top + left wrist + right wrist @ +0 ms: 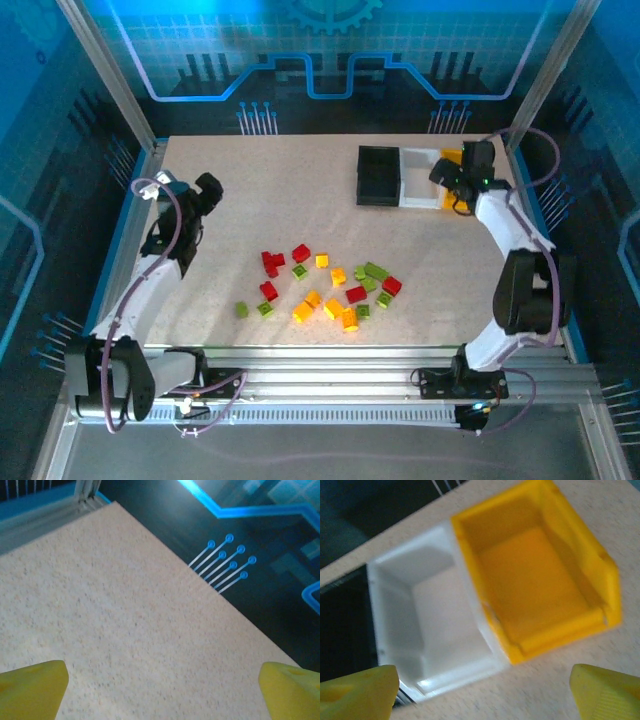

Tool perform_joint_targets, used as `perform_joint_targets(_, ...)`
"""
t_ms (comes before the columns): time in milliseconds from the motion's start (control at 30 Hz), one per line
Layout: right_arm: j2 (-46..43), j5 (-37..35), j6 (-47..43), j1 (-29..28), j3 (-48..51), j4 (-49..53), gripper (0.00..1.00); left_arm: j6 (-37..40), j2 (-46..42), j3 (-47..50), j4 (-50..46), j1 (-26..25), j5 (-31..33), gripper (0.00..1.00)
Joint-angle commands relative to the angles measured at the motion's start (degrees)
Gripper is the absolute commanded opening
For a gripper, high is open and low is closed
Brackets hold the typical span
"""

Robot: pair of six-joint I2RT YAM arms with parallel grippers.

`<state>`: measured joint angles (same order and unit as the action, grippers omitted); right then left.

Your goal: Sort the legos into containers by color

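**Item 1: legos** (325, 285). Small blocky bricks of hard plastic in red, yellow-orange and green. They lie in a loose scatter on the near middle of the table (250, 190), between the two arms and well apart from the bins. The colours are mixed together, so the sorting looks to be at its start.

**Item 2: containers.** Three open rectangular plastic bins joined in a row at the far right of the table: black bin (378, 175), white bin (418, 180), yellow bin (535, 575). The walls are smooth and slightly glossy, with a raised front lip. The white and yellow floors show bare; the black interior is too dark to tell.

**Item 3: right gripper** (485, 690). It hangs above the seam between the white and yellow bins. Its yellow wedge-shaped fingertips (357, 690) are spread wide with nothing between them, so it carries no brick here at the drop-off end.

**Item 4: left gripper** (160, 685). It is raised over bare tabletop on the left, fingers fully apart and empty — probably parked clear of the work.

**Item 5: table.** Matte, beige and finely speckled.
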<state>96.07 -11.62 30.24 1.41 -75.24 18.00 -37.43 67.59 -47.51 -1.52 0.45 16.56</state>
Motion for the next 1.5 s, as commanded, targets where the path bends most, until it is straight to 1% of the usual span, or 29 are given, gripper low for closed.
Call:
perform_joint_targets(0, 6.52, 2.06, -3.78, 0.08, -6.41, 10.67, 0.89, -2.61, 2.16, -7.38, -12.01, -1.1, -3.89, 0.99)
perform_joint_targets(67, 11.67, 3.08, -4.08, 0.08, -12.97, 14.14, 0.87, -2.98, 2.93, -7.58, -11.53, -1.59, -6.67, 0.99)
perform_joint_targets(100, 13.79, 3.27, -4.11, 0.15, -15.72, 15.7, 0.84, -3.21, 3.03, -7.24, -10.9, -1.76, -8.02, 0.99)
perform_joint_targets(167, 18.28, 2.72, -3.74, 0.51, -21.03, 19.17, 0.81, -3.85, 3.09, -6.52, -9.98, -2.39, -9.62, 0.99)
perform_joint_targets(333, 25.64, 2.22, -3.08, 1.41, -29.56, 23.39, 0.72, -4.14, 4.16, -5.85, -9.38, -3.43, -12.44, 0.99)
perform_joint_targets(433, 30.03, 0.71, -2.9, 1.55, -34.8, 26.96, 0.69, -4.45, 4.63, -5.68, -9.38, -4.12, -13.39, 0.99)
perform_joint_targets(533, 33.47, 0.59, -2.63, 1.75, -38.46, 29.69, 0.61, -4.8, 4.82, -5.67, -9.38, -4.83, -13.38, 0.99)
perform_joint_targets(700, 36.73, 0.59, -3.79, 1.17, -42.23, 32.17, 0.44, -5.67, 5.11, -5.67, -9.56, -5.17, -13.46, 0.99)
perform_joint_targets(800, 36.91, 0.5, -4.53, -0.08, -42.47, 32.41, 0.31, -6.22, 5.1, -5.49, -9.21, -5.45, -13.55, 0.99)
perform_joint_targets(833, 36.91, 0.54, -4.8, -0.56, -42.36, 32.29, 0.25, -6.31, 5.18, -5.51, -9.2, -5.44, -13.6, 0.99)
perform_joint_targets(933, 36.61, 0.8, -5.14, -2.49, -41.92, 32.19, 0.0, -6.88, 5.47, -5.59, -9.63, -5.76, -13.91, 0.99)
perform_joint_targets(1033, 35.12, 0.37, -5.82, -6.24, -40.6, 31.13, 0.0, -7.22, 5.2, -5.41, -10.29, -6.28, -13.57, 0.99)
perform_joint_targets(1200, 32.34, -0.43, -5.68, -15.68, -38.81, 28.34, 0.0, -8.0, 3.94, -4.32, -10.57, -7.36, -13.83, 0.99)
perform_joint_targets(1300, 33.63, -1.05, -4.78, -21.14, -41.73, 29.38, 0.0, -8.44, 2.71, -3.52, -10.91, -7.9, -14.07, 0.99)
perform_joint_targets(1467, 36.91, -0.97, -3.25, -26.37, -46.81, 33.32, 0.0, -8.42, -0.09, -2.14, -11.71, -8.53, -14.06, 0.99)
